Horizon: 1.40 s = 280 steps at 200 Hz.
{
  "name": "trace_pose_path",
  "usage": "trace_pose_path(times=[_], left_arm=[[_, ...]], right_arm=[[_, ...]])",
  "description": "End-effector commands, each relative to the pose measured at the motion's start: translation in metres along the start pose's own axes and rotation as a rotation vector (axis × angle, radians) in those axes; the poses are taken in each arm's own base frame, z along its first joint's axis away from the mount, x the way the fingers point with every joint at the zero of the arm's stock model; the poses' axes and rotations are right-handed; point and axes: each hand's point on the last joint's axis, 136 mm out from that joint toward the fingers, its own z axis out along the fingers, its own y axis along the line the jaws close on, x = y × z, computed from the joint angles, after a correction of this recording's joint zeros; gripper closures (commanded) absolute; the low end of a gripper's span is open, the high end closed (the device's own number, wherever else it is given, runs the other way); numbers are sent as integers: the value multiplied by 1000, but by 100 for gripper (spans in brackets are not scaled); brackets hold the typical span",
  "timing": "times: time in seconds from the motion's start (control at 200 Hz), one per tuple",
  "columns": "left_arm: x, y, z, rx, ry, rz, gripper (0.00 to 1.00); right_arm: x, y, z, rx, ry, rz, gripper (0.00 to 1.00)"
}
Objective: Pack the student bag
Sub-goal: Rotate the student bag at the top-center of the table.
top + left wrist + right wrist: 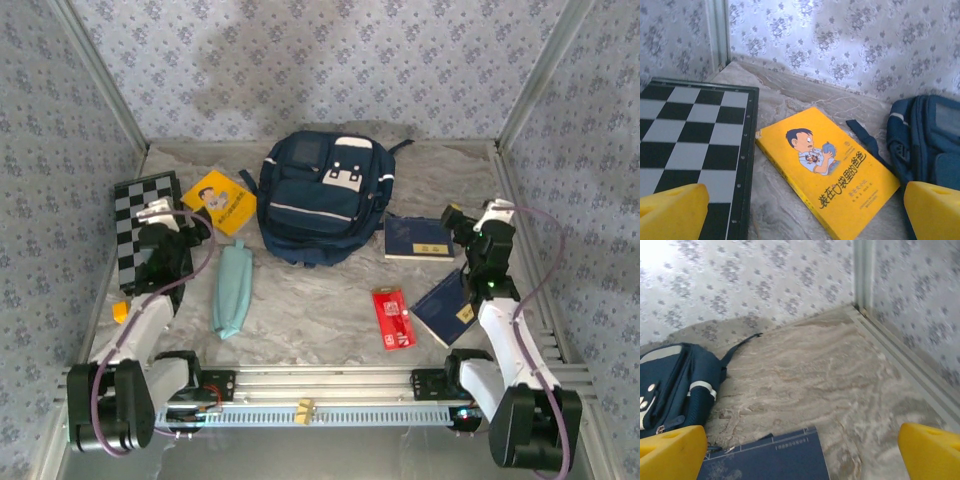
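Where the marbled grey table [300,335] meets the left wall, a rigid black-and-white checkered board [135,235] lies flat. The left gripper [802,212] hovers over the board's right edge, its yellow fingertips spread wide and empty. Just beside the board lies a glossy yellow paperback [827,170] showing a cartoon boy and the black title 装在口袋里的爸爸. Nearer the arms lies a soft teal pouch [233,290], long and rounded.

At the back centre, between the paperback and a flat navy book [418,238], the student bag [320,200] lies front up. It is padded navy fabric with a pale panel bearing two buckles, a white stripe across the front pocket, and dark straps trailing out. The navy book's gold print is too small to read. A flat red packet [393,318] and a second navy book [447,308] lie nearer. The right gripper [802,452] hangs wide open, holding nothing.
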Motion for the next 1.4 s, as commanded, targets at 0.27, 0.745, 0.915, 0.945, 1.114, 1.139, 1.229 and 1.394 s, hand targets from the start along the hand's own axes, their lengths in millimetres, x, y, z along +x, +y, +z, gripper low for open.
trace_pose_path(times=[0.27, 0.745, 0.915, 0.945, 1.114, 1.139, 1.229, 1.394], left_arm=[[10, -1, -31, -12, 186, -283, 0], [69, -139, -66, 279, 560, -326, 0], [104, -192, -71, 306, 675, -348, 0], [110, -198, -70, 301, 697, -363, 0], [147, -211, -59, 197, 776, -507, 1], [150, -214, -56, 191, 783, -535, 2], [158, -222, -43, 151, 798, -563, 5], [177, -234, -20, 68, 810, -607, 10]], right_arm=[[54, 7, -29, -35, 384, 259, 0], [106, 102, -56, -226, 611, 196, 0], [120, 121, -54, -237, 657, 158, 0], [121, 123, -54, -239, 661, 157, 0], [124, 132, -47, -254, 669, 151, 0], [124, 133, -46, -254, 668, 152, 0], [126, 135, -42, -250, 677, 149, 0], [128, 139, -38, -252, 689, 139, 0]])
